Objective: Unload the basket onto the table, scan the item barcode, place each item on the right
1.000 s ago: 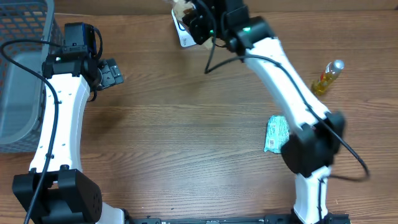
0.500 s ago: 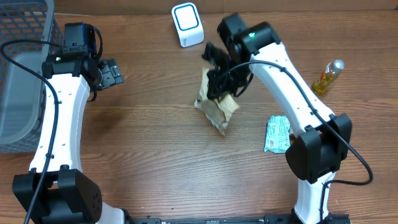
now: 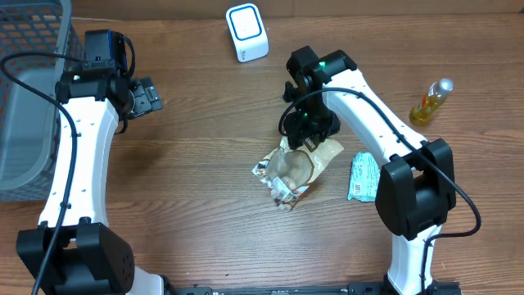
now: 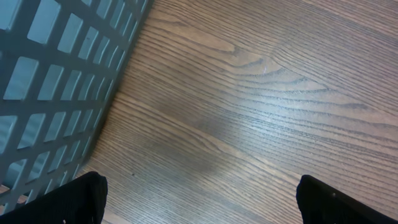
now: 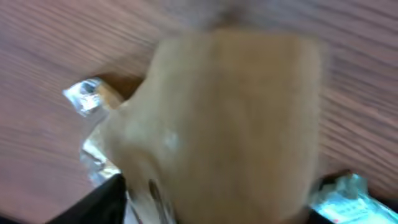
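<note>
My right gripper (image 3: 307, 133) hangs with its fingers spread wide. The crinkled tan foil snack bag (image 3: 293, 168) lies on the wooden table (image 3: 205, 197) right under it and fills the gap between them in the blurred wrist view. Whether either finger touches it, I can't tell. The white box scanner with a blue square (image 3: 246, 31) sits well beyond that gripper. My left gripper (image 4: 205, 202) gapes fully, empty, with the grey plastic mesh basket (image 4: 56, 81) just beside it.
</note>
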`<action>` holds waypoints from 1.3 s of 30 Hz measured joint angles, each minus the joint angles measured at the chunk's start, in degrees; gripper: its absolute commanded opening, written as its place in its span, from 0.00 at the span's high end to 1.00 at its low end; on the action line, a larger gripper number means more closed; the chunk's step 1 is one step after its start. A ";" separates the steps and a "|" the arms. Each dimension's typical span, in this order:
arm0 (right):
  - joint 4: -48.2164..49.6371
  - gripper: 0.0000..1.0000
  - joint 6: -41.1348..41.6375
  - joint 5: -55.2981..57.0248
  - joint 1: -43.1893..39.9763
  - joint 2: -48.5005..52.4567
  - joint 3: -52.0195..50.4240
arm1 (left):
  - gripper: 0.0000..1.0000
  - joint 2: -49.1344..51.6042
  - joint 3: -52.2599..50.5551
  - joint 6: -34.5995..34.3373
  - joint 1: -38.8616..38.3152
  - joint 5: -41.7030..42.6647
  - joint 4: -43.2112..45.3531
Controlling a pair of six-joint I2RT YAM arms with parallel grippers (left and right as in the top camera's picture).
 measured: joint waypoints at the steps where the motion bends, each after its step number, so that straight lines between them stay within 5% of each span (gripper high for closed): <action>1: 0.85 0.07 0.98 1.92 -0.02 0.00 -0.02 | 0.01 0.00 0.00 -0.02 0.00 0.00 0.00; 4: 3.15 0.00 4.00 6.82 -0.07 0.00 -0.04 | 0.01 0.00 0.00 -0.02 0.00 0.00 0.00; 14: 9.25 0.00 15.23 14.32 -0.35 0.00 -0.04 | 0.00 0.00 0.00 -0.02 0.00 0.00 0.00; 39: 12.48 0.00 17.99 14.32 -0.35 0.00 -0.04 | 0.00 0.00 0.00 -0.02 0.00 0.00 0.00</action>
